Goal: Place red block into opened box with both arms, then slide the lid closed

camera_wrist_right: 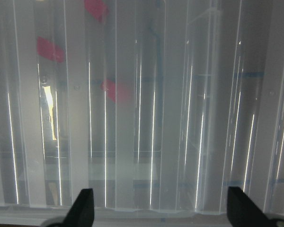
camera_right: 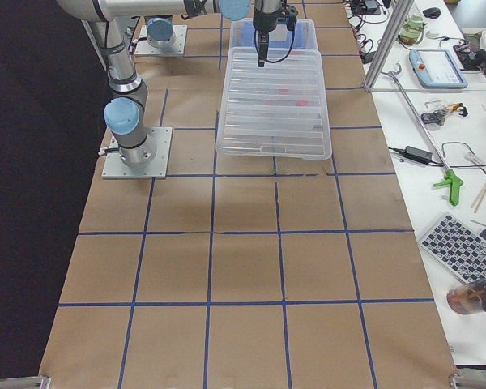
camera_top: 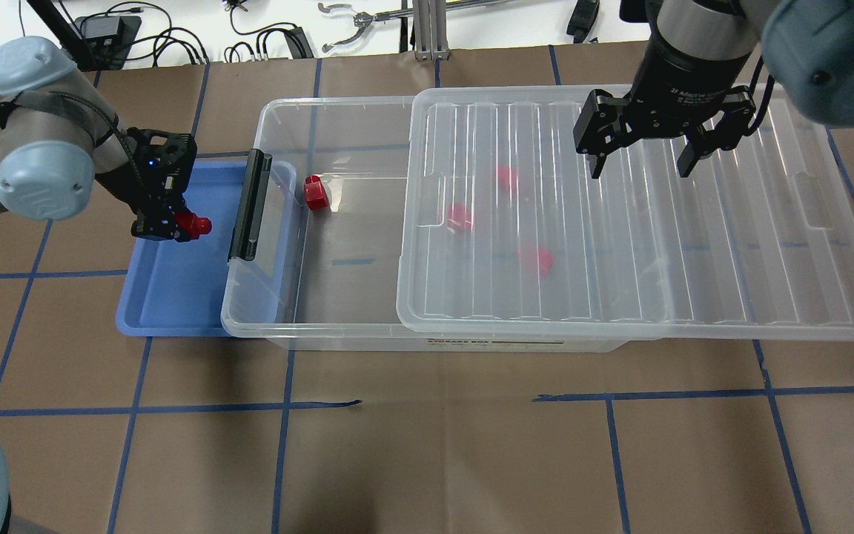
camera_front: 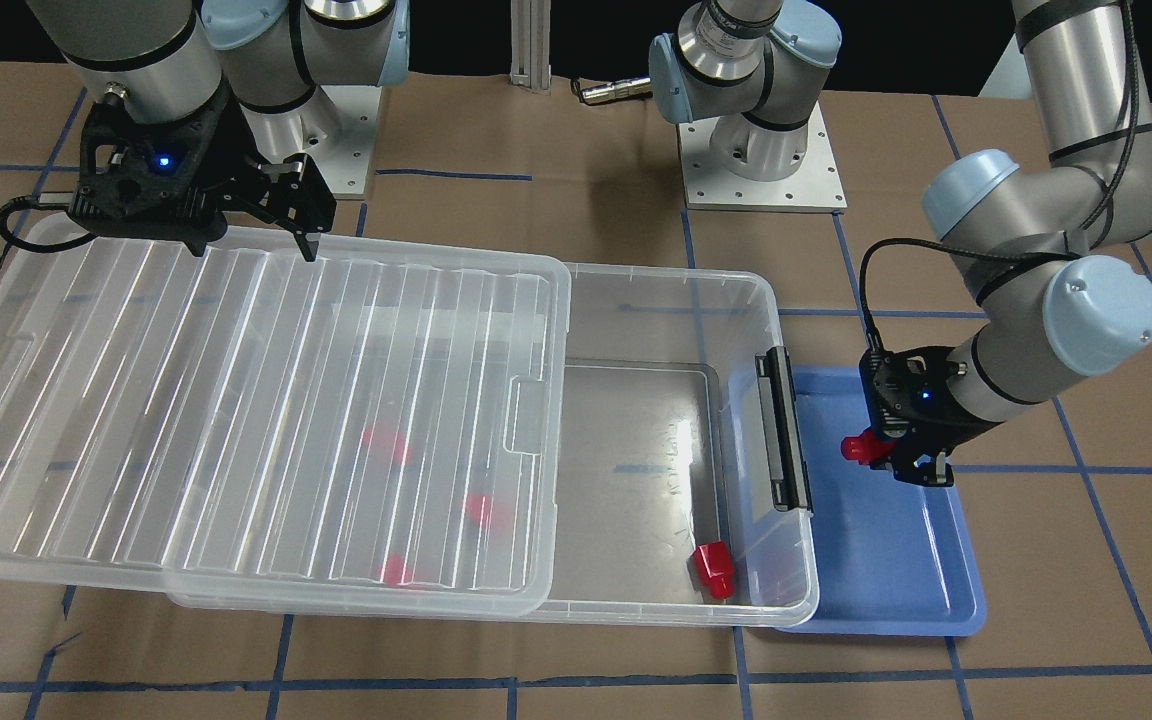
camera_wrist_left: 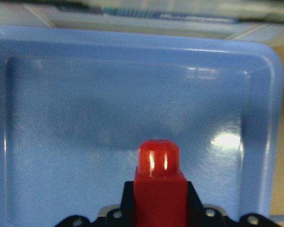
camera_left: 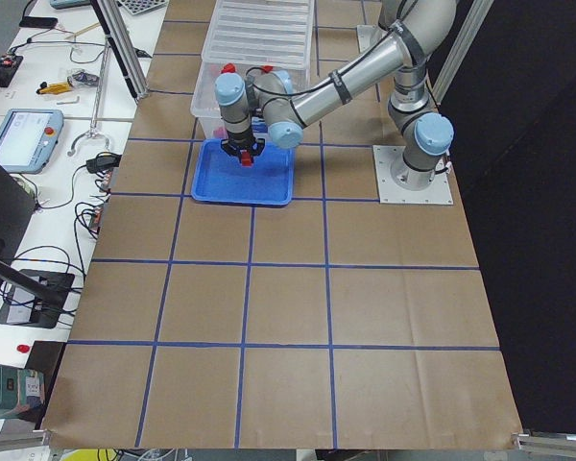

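My left gripper (camera_top: 175, 226) is shut on a red block (camera_top: 196, 225) (camera_wrist_left: 158, 175) and holds it above the blue tray, just outside the box's black bar (camera_top: 249, 204). The stub of this red block (camera_front: 858, 447) points toward the clear box (camera_top: 323, 107). The ribbed lid (camera_top: 694, 259) lies slid partway off and leaves the bar end of the box (camera_front: 656, 280) uncovered. Another red block (camera_top: 315, 193) (camera_front: 714, 570) lies in the uncovered part. Three more show blurred through the lid (camera_front: 236, 400). My right gripper (camera_top: 643, 165) (camera_wrist_right: 161, 210) hangs open over the lid's far edge.
The blue tray (camera_top: 167, 297) (camera_front: 886, 570) sits against the box's bar end, under my left gripper (camera_front: 881, 455). Both arm bases (camera_front: 761, 150) stand beyond the box. Brown paper with blue tape lines covers the table. A bench with cables and tools (camera_top: 264, 37) lies past the near edge.
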Robot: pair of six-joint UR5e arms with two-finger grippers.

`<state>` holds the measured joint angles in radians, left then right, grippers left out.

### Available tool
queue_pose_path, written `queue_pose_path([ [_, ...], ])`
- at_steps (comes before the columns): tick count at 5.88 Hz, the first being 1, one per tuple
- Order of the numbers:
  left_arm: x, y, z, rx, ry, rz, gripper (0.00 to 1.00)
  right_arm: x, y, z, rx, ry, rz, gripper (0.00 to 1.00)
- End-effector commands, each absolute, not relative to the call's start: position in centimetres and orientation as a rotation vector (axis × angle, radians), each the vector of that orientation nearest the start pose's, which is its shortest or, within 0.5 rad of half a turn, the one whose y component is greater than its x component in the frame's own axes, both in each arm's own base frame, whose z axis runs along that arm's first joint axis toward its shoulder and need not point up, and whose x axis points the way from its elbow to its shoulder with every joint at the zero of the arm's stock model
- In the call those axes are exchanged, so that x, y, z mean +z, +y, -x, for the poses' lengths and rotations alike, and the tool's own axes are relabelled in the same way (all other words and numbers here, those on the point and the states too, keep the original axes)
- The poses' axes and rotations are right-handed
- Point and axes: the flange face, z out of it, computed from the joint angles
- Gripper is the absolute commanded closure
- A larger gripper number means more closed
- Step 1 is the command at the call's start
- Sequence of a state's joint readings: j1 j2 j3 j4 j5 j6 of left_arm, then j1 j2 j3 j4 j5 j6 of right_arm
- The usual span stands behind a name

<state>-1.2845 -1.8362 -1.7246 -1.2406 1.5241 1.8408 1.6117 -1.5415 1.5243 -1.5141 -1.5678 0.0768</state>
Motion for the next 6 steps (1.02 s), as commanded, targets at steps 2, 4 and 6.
queue_pose_path([
  [2,42.5,-51.5,0.4,-0.024,2.394,-2.154,1.00,49.0,-49.4,-15.4,0.063,3.140,-0.055,0.00],
  [4,42.7,-51.0,8.8,-0.020,2.437,-2.094,1.00,49.0,-49.3,-15.4,0.065,3.140,-0.055,0.00],
  [6,40.1,-52.5,15.4,-0.105,2.446,-2.093,1.00,49.0,-49.3,-15.4,0.065,3.140,-0.055,0.00],
])
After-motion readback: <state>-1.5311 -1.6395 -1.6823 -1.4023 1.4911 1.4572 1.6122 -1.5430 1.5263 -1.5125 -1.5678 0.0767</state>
